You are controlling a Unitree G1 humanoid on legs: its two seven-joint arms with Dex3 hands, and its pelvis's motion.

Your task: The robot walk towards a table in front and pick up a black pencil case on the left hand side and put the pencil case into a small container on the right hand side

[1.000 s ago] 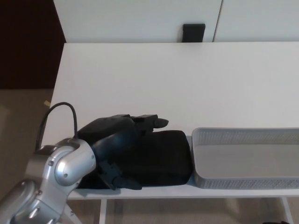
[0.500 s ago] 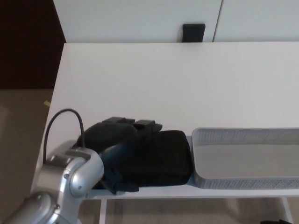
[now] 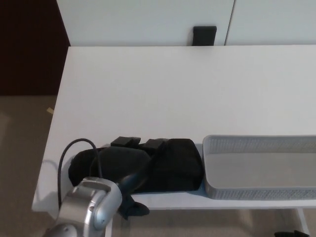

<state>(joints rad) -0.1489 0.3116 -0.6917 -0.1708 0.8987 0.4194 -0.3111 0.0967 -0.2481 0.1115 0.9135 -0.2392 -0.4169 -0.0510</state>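
The white table [image 3: 173,89] fills most of the view. At 4 o'clock a grey mesh container [image 3: 256,143] is cut off by the picture's right edge. The black pencil case [image 3: 180,165] lies at 6 o'clock, just beside the container's left wall. The left hand [image 3: 113,165], at 7 o'clock, covers the case's middle. Black on black, I cannot tell its grip.

Table [image 3: 173,89]: white, smooth, matt, laminate-looking. Pencil case [image 3: 180,165]: black soft cloth, matt. Container [image 3: 256,144]: grey fine mesh, looks like plastic, dull sheen. Left hand [image 3: 112,160]: black matt plastic shell. Forearm [image 3: 94,210]: silver, semi-gloss, catches highlights. Cable [image 3: 63,160]: black, smooth jacket. Floor [image 3: 19,148]: beige, rough like carpet.
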